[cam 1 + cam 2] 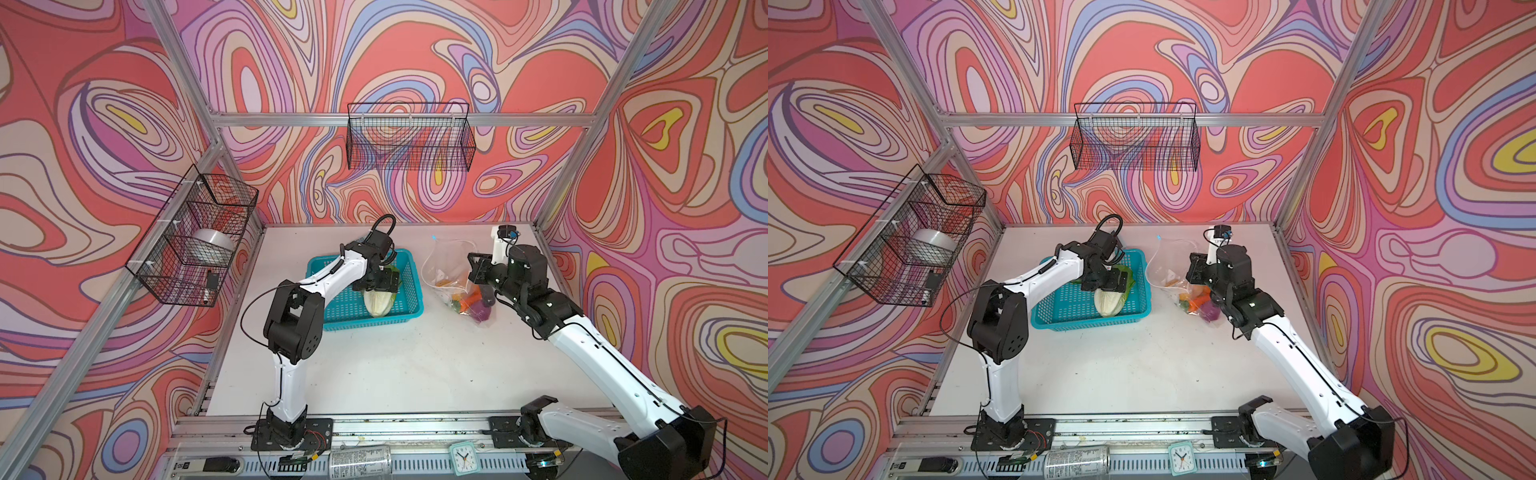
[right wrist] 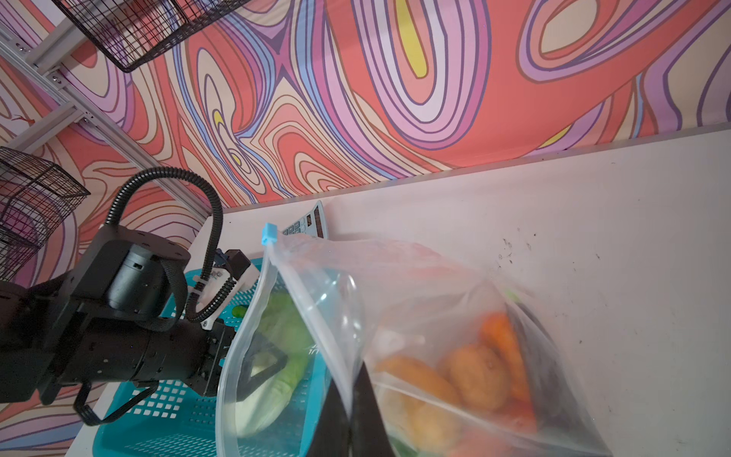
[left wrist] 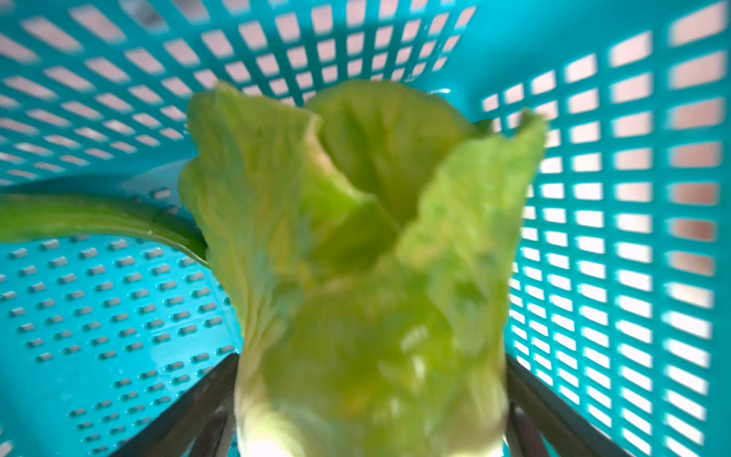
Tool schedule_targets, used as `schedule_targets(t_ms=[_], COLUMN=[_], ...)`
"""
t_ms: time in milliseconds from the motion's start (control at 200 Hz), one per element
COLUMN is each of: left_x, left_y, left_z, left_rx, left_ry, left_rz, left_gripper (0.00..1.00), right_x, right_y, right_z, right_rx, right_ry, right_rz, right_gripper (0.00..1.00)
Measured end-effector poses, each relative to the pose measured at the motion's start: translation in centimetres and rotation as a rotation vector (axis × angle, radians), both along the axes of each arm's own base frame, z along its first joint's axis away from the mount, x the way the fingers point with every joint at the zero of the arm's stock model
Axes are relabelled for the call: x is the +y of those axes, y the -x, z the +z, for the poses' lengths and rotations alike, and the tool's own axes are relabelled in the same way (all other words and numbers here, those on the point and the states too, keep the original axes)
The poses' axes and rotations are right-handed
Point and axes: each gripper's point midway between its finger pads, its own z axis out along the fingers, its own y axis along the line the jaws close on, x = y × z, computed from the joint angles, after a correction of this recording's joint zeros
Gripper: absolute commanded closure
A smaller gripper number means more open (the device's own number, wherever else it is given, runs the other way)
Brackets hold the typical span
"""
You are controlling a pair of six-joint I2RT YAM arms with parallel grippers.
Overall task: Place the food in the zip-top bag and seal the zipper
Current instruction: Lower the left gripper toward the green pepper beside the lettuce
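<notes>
Down in the teal basket (image 1: 415, 301), your left gripper (image 3: 368, 419) straddles the napa cabbage (image 1: 379, 306) with jaws spread wide, while your right gripper (image 2: 356, 411) pinches the zip-top bag (image 2: 415, 285) open by its rim nearby, so next you likely need to close, lift and carry it across.

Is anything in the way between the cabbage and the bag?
Yes. The napa cabbage lies in the teal basket, so the basket's side wall stands between it and the zip-top bag. The right gripper holds the bag's mouth open toward the basket.
</notes>
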Motion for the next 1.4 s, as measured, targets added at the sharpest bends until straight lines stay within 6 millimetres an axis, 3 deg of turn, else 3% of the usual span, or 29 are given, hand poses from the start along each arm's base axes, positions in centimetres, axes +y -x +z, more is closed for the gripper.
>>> schedule_targets(t_ms=[195, 315, 396, 511, 621, 1057, 1402], left_x=[0.9, 2.9, 4.9, 8.1, 10.2, 8.5, 7.3], left_y=[-0.3, -0.6, -0.8, -0.7, -0.5, -2.2, -4.4], left_z=[4.2, 5.9, 5.7, 3.8, 2.2, -2.3, -3.7], left_rx=[-0.095, -0.14, -0.14, -0.087, -0.044, 0.001, 0.044], left_ry=[-0.055, -0.127, -0.17, -0.199, -0.221, -0.252, -0.146], left_rz=[-0.121, -0.198, -0.222, -0.233, -0.26, -0.478, -0.549], left_gripper=[0.02, 0.06, 0.16, 0.3, 0.32, 0.25, 0.23], right_x=[0.0, 0.0, 0.0, 0.0, 0.0, 0.0, 0.1], right_y=[0.0, 0.0, 0.0, 0.0, 0.0, 0.0, -0.1], right_z=[0.0, 0.0, 0.0, 0.0, -0.1, -0.2, -0.4], right_rx=[0.0, 0.0, 0.0, 0.0, 0.003, 0.005, 0.012], right_ry=[0.0, 0.0, 0.0, 0.0, 0.002, 0.002, 0.005], right_rz=[0.0, 0.0, 0.0, 0.0, 0.0, 0.0, 0.0], right_gripper=[1.0, 1.0, 1.0, 1.0, 1.0, 1.0, 1.0])
